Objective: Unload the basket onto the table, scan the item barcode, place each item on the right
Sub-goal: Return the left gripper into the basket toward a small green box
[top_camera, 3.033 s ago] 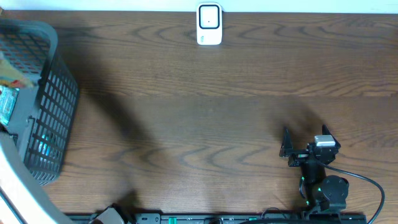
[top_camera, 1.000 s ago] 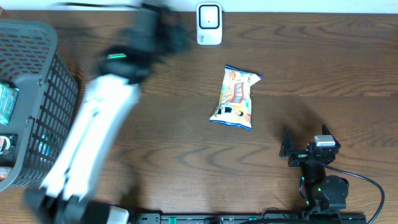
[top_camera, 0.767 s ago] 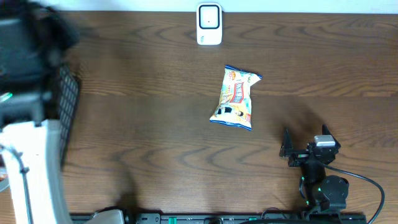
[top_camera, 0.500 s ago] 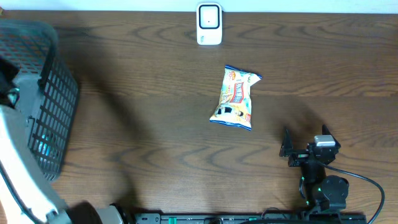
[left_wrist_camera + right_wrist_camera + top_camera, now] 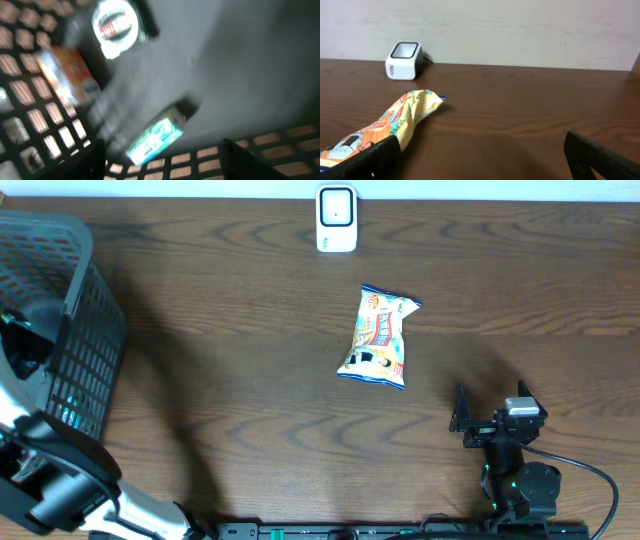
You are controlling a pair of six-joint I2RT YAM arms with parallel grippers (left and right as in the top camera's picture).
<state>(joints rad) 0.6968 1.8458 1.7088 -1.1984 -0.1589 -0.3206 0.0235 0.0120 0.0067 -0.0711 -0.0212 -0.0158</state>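
The item, a yellow snack bag, lies flat on the table's middle, apart from both grippers; in the right wrist view the bag is at the lower left. The white scanner stands at the far edge, and the scanner faces this way. No barcode shows. My left gripper is open inside the basket with nothing between its fingers. My right gripper rests open near the front right, empty, with the bag just beyond its left finger.
A dark mesh basket stands at the left edge with my left arm reaching into it. Blurred on its floor lie a green-and-white box, an orange packet and a round-lidded cup.
The snack bag, absent three seconds ago, now lies on the table. My left arm swung from the far middle back to the left and into the basket. The right arm has not moved.
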